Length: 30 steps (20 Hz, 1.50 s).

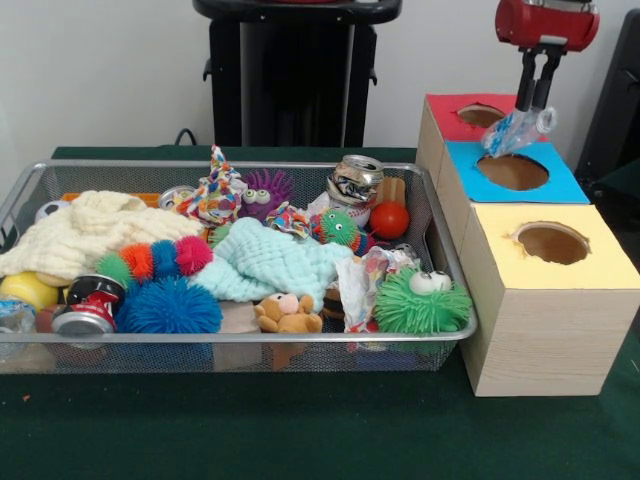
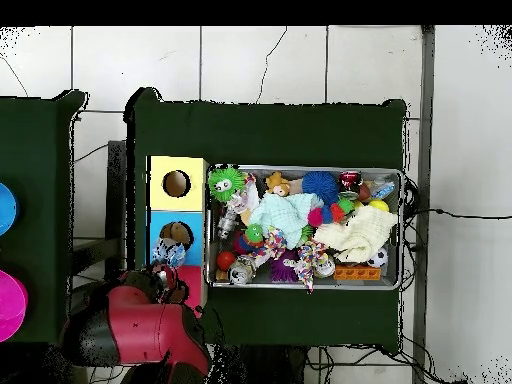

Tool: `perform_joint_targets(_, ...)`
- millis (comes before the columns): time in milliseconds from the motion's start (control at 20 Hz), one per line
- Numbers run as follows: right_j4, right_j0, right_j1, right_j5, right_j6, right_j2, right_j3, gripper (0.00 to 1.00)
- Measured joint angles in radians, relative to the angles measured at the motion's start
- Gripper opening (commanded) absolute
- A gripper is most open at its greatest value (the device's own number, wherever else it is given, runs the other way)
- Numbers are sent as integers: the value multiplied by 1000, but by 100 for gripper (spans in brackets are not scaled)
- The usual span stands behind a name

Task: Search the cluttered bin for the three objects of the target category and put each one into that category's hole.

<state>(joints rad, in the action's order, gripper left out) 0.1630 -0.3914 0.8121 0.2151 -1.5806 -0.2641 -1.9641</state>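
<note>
Green-covered table (image 1: 300, 430) carries mesh bin (image 1: 240, 345) of clutter. Gripper (image 1: 532, 108) fingers clenched on a crumpled clear plastic bottle (image 1: 515, 132) above the blue box's hole (image 1: 512, 172).

Crumpled clear plastic bottle (image 1: 516, 132) over blue hole (image 1: 513, 171)
</note>
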Motion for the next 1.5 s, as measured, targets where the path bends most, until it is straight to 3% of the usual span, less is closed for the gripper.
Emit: perform_joint_targets(1500, 61, -37, -45, 0, 0, -8, 14, 0)
